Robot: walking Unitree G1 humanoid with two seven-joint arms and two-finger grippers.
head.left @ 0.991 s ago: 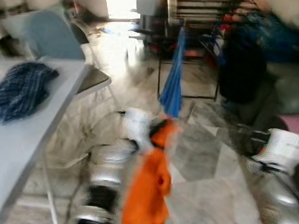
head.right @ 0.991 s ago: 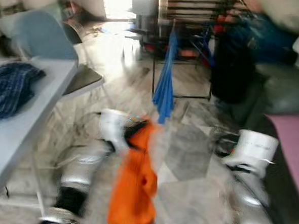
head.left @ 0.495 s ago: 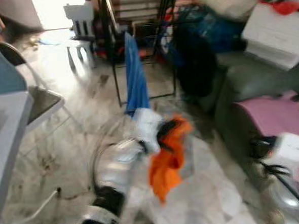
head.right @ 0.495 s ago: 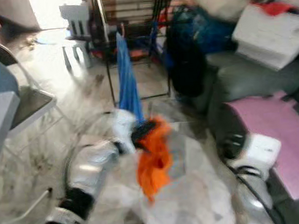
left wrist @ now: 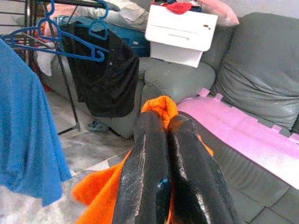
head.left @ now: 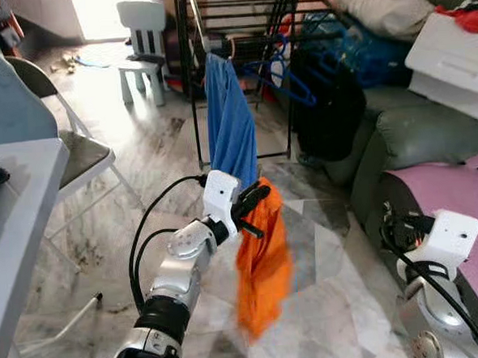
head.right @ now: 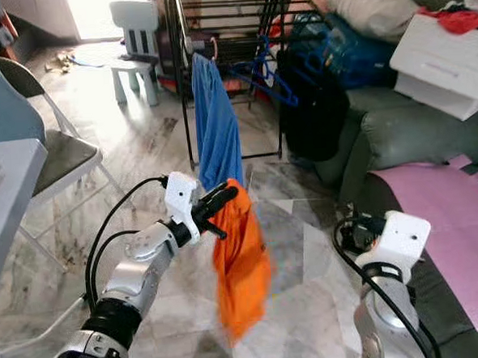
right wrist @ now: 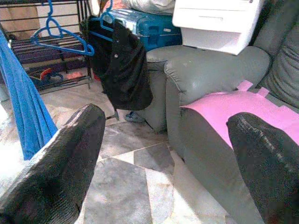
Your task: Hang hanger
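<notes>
My left gripper [head.left: 259, 196] is pinched tight on the orange garment [head.left: 262, 267], which dangles over the floor at about six o'clock from the blue shirt [head.left: 230, 123] on the black rack [head.left: 188, 36], while my right gripper [right wrist: 163, 154] idles, fingers spread

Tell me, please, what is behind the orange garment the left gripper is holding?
Behind the orange garment held by the left gripper hangs a blue cloth on a black rack; the cloth's lower edge is covered.

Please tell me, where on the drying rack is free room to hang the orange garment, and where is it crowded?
The rack's rail looks bare between the blue garment and the blue hangers. Beyond them, the black garment crowds it. The left gripper holds the orange garment.
</notes>
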